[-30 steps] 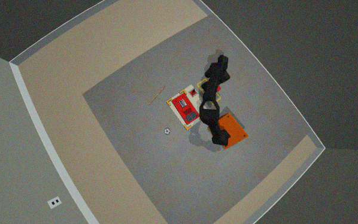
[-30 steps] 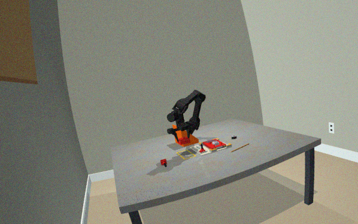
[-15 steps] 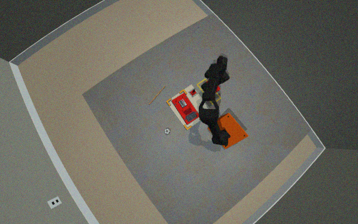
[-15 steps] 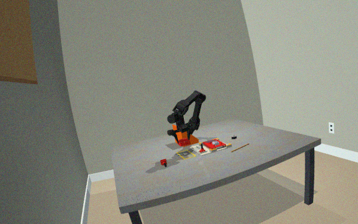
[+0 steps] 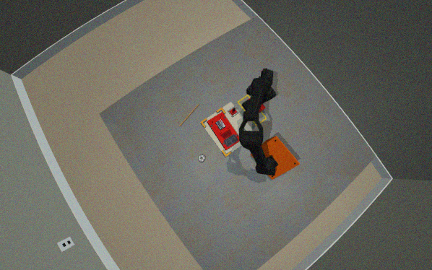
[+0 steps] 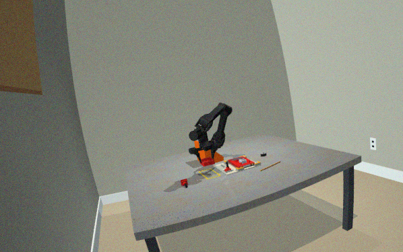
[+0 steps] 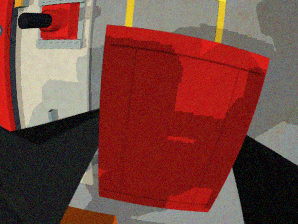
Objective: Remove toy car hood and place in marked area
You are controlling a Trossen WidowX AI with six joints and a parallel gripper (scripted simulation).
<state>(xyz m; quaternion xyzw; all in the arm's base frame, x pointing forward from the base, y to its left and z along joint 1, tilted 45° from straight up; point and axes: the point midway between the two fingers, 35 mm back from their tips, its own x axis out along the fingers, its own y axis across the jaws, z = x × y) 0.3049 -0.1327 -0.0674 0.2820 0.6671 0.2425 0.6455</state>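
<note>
The red hood (image 7: 175,150) (image 6: 208,162) is held in the air, roughly level; most of it is hidden by the arm in the top view. My gripper (image 7: 171,129) is shut on the hood, with one black finger at each side. The marked area's yellow outline (image 5: 243,99) (image 6: 213,177) (image 7: 130,12) lies on the table; the hood covers part of it in the wrist view. How exactly the hood lines up with it is hard to tell. The toy car (image 5: 212,125) (image 6: 234,163) sits beside the area, its front compartment uncovered with a grey part showing.
The car's white board carries a small red part with a black lever (image 5: 232,111) (image 6: 227,168) (image 7: 59,21). An orange block (image 5: 281,155) (image 6: 218,157) stands near the arm's base. A thin stick (image 5: 189,115) (image 6: 270,166), a small round thing (image 5: 201,158) (image 6: 263,154) and a red-black piece (image 6: 184,182) lie around.
</note>
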